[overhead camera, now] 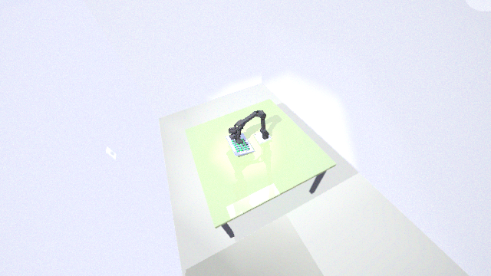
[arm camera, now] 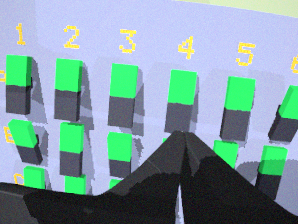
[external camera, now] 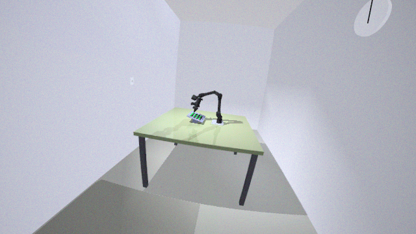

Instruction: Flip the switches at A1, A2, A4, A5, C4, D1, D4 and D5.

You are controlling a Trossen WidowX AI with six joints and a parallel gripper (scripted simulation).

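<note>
The switch panel [overhead camera: 245,154] [arm camera: 100,20] lies tilted on the table, with green and dark rocker switches. My gripper [external camera: 194,111] [arm camera: 181,140] is shut and empty. In the wrist view its tips overlap the near, dark end of switch A4 [arm camera: 182,92]; I cannot tell whether they touch. Switches A1 [arm camera: 18,85], A2 [arm camera: 68,85], A3 [arm camera: 123,90] and A5 [arm camera: 239,102] show their green halves at the far end. Which ends are raised is hard to tell. The fingers cover most of B4 and part of B5 [arm camera: 226,151]. C4 and row D are hidden.
The arm's base plate [overhead camera: 258,139] [external camera: 213,122] stands beside the panel on the green table [overhead camera: 303,153] [external camera: 227,140]. Switches B1 [arm camera: 24,134], B2 [arm camera: 71,145] and B3 [arm camera: 120,146] stand left of the fingers, and B6 [arm camera: 272,165] right of them.
</note>
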